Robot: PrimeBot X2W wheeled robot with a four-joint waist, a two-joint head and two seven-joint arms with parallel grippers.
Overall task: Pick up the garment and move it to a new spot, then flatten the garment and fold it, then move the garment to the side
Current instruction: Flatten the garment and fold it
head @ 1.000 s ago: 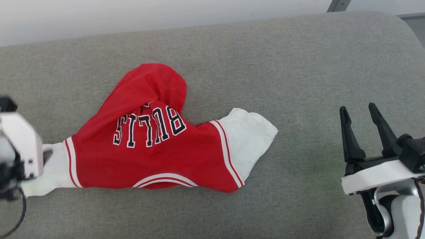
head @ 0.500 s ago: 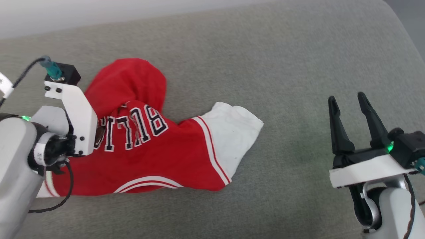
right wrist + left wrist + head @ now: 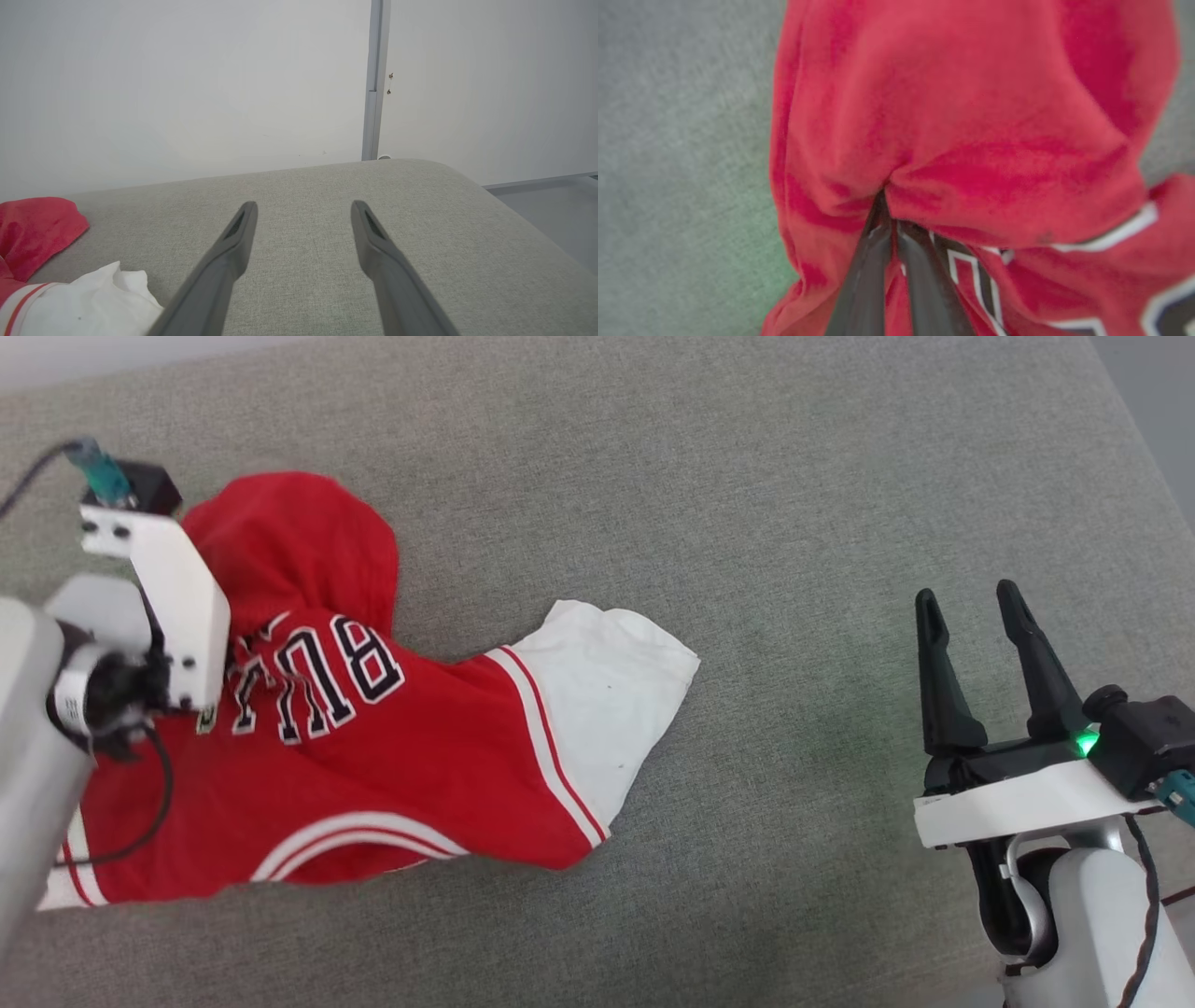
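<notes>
The garment (image 3: 401,756) lies crumpled on the grey padded surface (image 3: 747,476). Its lettering (image 3: 317,686) reads upside down in the head view, and one white sleeve (image 3: 607,691) is spread at its right side. The left pincer (image 3: 888,210) is clenched on a red fold of the garment beside the lettering, with cloth bunched at the fingertips. The right pincer (image 3: 966,602) hangs well to the right of the garment, released, with its fingers parted and clear of the cloth.

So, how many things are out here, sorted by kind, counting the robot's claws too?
Garment: 1
Grippers: 2, left gripper and right gripper
Grey cushion: 1
Total: 4
</notes>
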